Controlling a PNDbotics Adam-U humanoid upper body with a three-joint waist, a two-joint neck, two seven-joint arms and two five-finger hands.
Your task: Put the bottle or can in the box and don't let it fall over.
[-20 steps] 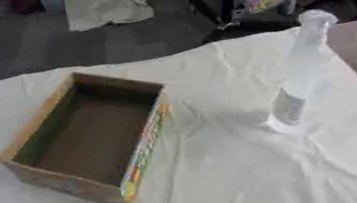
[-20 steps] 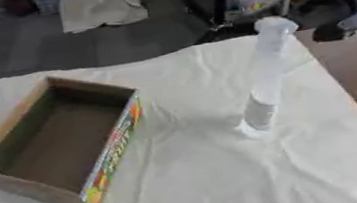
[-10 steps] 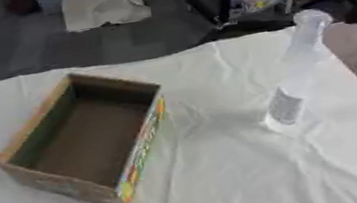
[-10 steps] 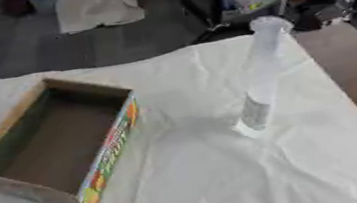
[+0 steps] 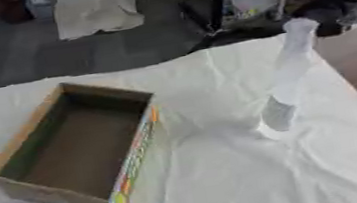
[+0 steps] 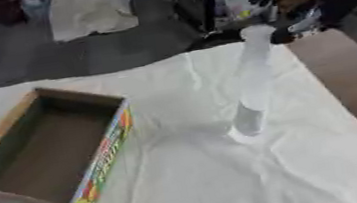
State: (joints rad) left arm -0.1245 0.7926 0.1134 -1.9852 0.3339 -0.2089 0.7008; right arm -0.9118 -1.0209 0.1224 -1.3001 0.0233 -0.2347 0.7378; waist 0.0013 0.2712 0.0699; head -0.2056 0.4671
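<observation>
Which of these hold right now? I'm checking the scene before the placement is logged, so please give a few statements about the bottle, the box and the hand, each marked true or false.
1. The bottle stands upright on the white cloth. True.
2. The bottle is already inside the box. False: it stands on the cloth to the right of the box, apart from it.
3. The box is open on top and holds nothing. True.
4. The box lies tipped on its side. False: it sits flat, opening upward.
5. The right hand is at the upper right, near the bottle's top. True.
</observation>
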